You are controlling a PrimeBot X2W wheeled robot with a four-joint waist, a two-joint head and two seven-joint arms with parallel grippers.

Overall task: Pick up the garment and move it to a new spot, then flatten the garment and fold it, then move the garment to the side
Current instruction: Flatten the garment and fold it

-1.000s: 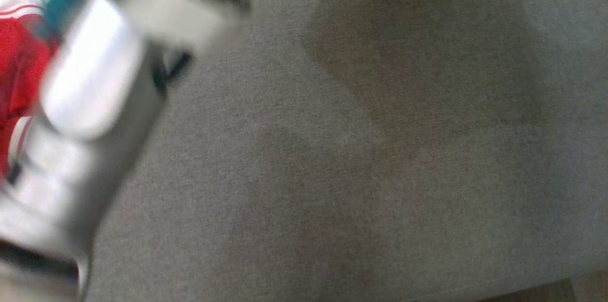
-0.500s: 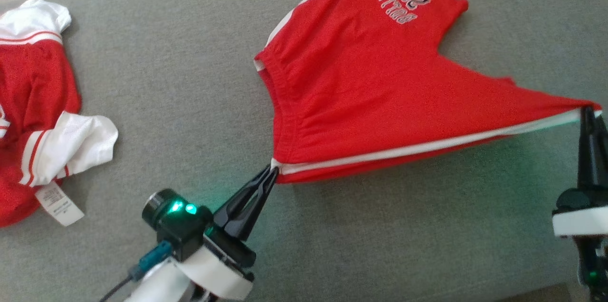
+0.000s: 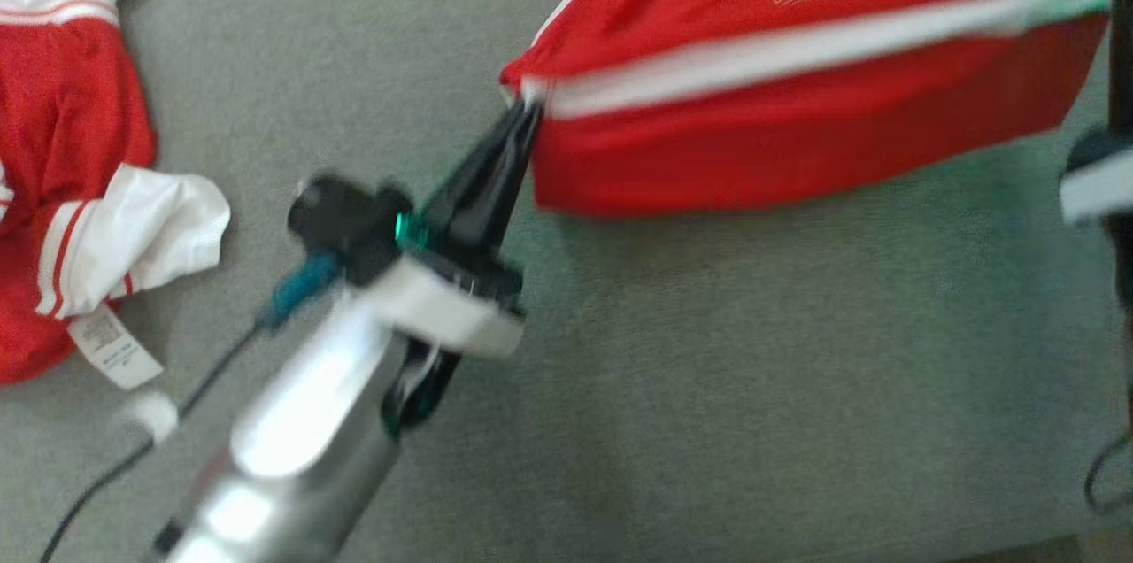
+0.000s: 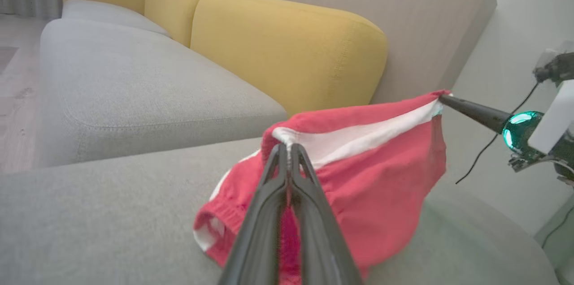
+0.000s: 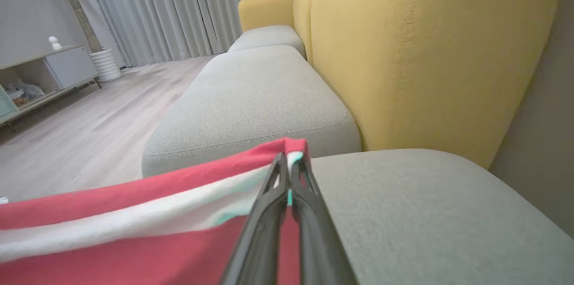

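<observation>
Left gripper [image 3: 527, 110]: fingers pinched tight on one end of the red shorts with white side stripe [image 3: 779, 138].
Right gripper [image 5: 287, 161]: fingers clamped on the other end.
Shorts: stretched taut, edge lifted over the grey fabric sofa seat [image 3: 708, 368].
Progress: picked up; flattening, folding and setting aside likely remain.

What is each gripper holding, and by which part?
Both hold the red shorts: left gripper at a waistband corner, right gripper at a leg-hem corner.

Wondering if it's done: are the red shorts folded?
Not yet folded. The red fabric shorts hang stretched between left fingers and right fingers.
</observation>
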